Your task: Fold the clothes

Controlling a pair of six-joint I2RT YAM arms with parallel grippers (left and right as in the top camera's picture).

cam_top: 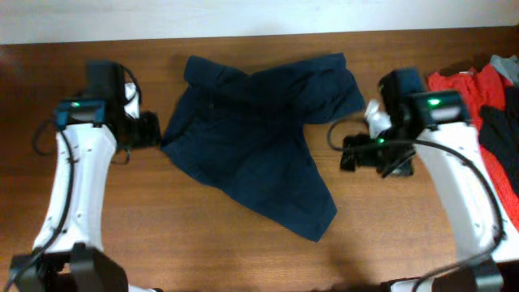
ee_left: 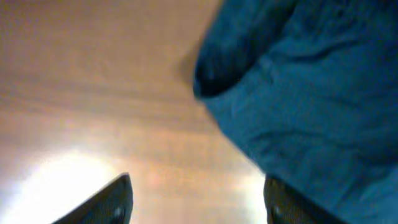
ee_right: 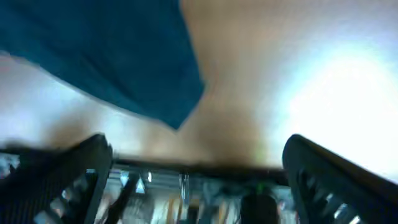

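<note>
A navy shirt [cam_top: 251, 138] lies rumpled on the bench [cam_top: 162, 235] between the two arms, its long axis running from the collar at far left to the hem at near right. The left fingers [ee_left: 112, 200], spread wide and empty, sit just beside its left edge. The right fingers [ee_right: 78, 177], even wider, stand off its sleeve. The left pair looks the nearer.

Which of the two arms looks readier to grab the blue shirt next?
Left, probably. The left gripper sits open at the edge of the navy shirt; the right gripper, also open, stands apart from it.
</note>
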